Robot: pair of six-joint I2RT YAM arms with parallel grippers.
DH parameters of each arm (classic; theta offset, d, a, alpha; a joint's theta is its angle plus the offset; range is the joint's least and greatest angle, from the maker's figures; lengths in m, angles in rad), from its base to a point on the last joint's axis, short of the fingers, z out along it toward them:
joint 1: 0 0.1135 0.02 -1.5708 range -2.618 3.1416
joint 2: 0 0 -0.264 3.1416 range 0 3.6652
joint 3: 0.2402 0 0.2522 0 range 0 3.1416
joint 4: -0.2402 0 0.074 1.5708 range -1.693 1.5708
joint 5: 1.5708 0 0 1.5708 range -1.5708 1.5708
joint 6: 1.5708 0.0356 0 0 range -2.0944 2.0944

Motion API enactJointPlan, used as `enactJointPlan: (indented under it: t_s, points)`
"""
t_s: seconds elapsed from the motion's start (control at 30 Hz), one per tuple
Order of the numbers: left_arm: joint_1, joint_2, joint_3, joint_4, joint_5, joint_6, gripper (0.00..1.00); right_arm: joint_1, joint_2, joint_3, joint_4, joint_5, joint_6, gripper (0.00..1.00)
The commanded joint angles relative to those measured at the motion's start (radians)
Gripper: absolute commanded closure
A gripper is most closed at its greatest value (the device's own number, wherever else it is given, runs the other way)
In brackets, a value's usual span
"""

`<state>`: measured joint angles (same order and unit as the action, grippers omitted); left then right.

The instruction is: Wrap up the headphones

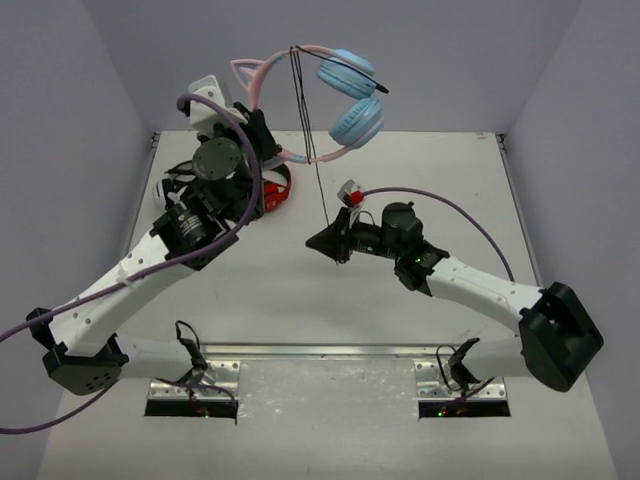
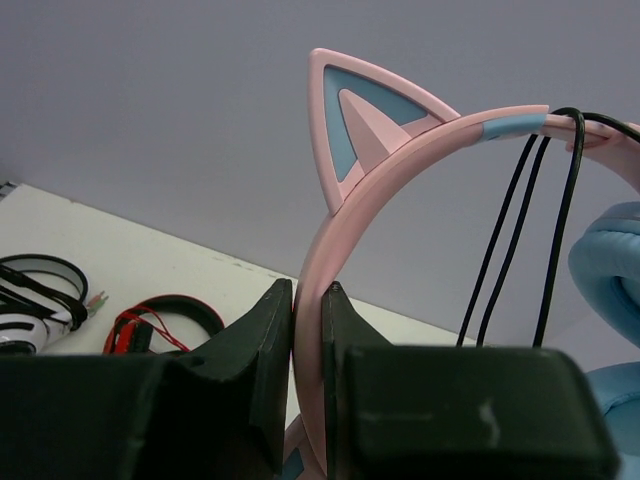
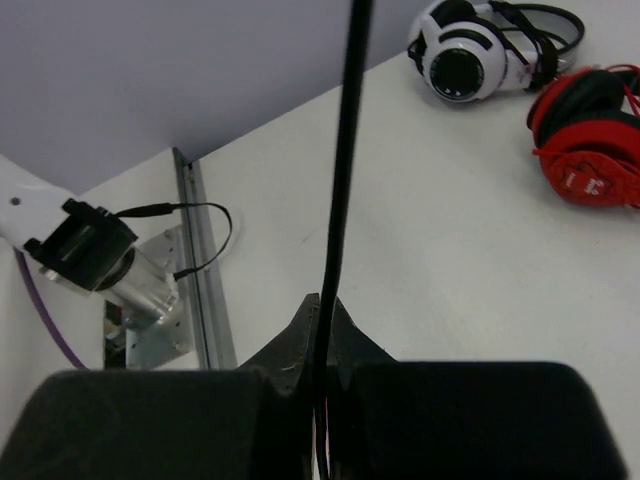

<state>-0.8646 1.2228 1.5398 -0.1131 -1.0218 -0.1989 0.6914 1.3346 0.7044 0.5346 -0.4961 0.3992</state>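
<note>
The headphones are held up in the air at the back of the table: pink cat-eared headband (image 1: 262,75), light blue ear cups (image 1: 352,100). My left gripper (image 1: 262,135) is shut on the headband (image 2: 400,165), just below a cat ear (image 2: 365,120). The thin black cable (image 1: 305,110) is looped over the headband's top and runs down taut to my right gripper (image 1: 318,242), which is shut on it. The cable (image 3: 345,150) passes between the right fingertips (image 3: 305,325). Several cable strands (image 2: 520,220) hang beside an ear cup (image 2: 610,270).
Red-and-black headphones (image 1: 276,190) lie on the table under the left arm and show in the wrist views (image 2: 165,320) (image 3: 590,150). White-and-black headphones (image 3: 480,55) lie beside them (image 2: 30,300). An arm's base bracket (image 3: 150,290) stands at the table's near edge.
</note>
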Motion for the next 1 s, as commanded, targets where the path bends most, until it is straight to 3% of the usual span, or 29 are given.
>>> enactJointPlan:
  t_s: [0.0,0.1,0.27,0.43,0.47,0.53,0.63,0.67,0.77,0.97]
  points:
    - [0.047,0.048,0.141,0.063,-0.063,0.0,1.0,0.072,-0.076,0.004,-0.011,0.031,-0.026,0.99]
    - [0.145,0.102,0.183,-0.028,0.003,-0.103,1.0,0.135,-0.119,0.001,-0.054,0.076,-0.06,0.99]
    - [0.205,0.168,0.146,-0.02,-0.004,-0.083,1.0,0.224,-0.167,0.062,-0.188,0.163,-0.155,0.99]
    - [0.207,0.164,-0.062,0.177,-0.024,0.093,1.0,0.246,-0.138,0.238,-0.47,0.228,-0.305,0.99]
    - [0.207,0.159,-0.148,0.197,-0.018,0.119,1.0,0.244,-0.121,0.283,-0.604,0.225,-0.344,0.99]
    - [0.207,0.147,-0.255,0.246,0.055,0.171,1.0,0.243,-0.068,0.401,-0.735,0.225,-0.466,0.99]
    - [0.207,0.069,-0.543,0.298,0.199,0.121,1.0,0.241,-0.017,0.515,-0.988,0.214,-0.612,0.99]
    - [0.207,0.046,-0.544,0.323,0.25,0.107,1.0,0.241,-0.005,0.542,-1.033,0.212,-0.643,0.99]
    - [0.207,-0.025,-0.737,0.392,0.438,0.055,1.0,0.237,0.037,0.616,-1.183,0.255,-0.727,0.99]
    - [0.205,-0.112,-0.977,0.495,0.687,-0.022,1.0,0.188,-0.017,0.531,-1.155,0.304,-0.769,0.99]
